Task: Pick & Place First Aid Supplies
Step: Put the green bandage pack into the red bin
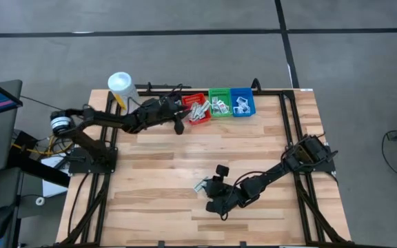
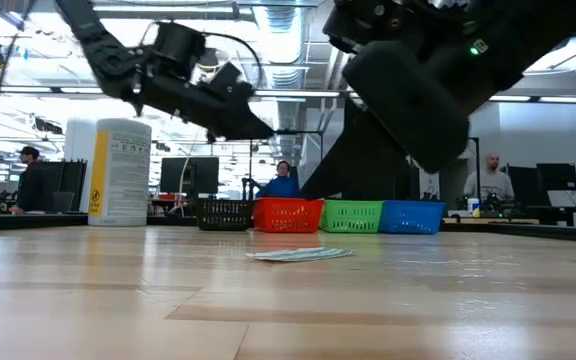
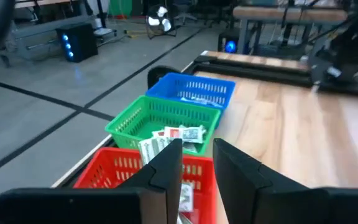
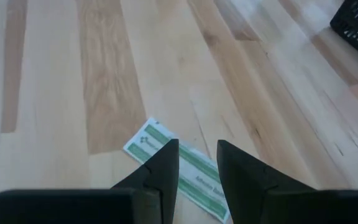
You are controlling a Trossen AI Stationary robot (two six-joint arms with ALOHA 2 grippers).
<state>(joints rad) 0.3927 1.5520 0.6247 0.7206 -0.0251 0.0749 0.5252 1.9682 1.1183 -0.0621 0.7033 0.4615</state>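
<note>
My left gripper (image 3: 197, 167) is open over the near rim of the red bin (image 1: 197, 109), with nothing between its fingers. White packets (image 3: 166, 140) lie in the red bin, and more lie in the green bin (image 3: 160, 118) and the blue bin (image 3: 194, 90). A pale-green wrapped strip (image 4: 194, 171) lies flat on the table near the front middle (image 1: 200, 184). My right gripper (image 4: 197, 163) hovers partly open just over it, slanting down, one finger on each side of the strip's width. I see no touch.
A white canister with a yellow label (image 1: 120, 84) stands at the far left corner. A black bin (image 2: 223, 213) sits left of the red one, under my left arm. Bare wood spans the table's middle. People sit at desks beyond the far edge.
</note>
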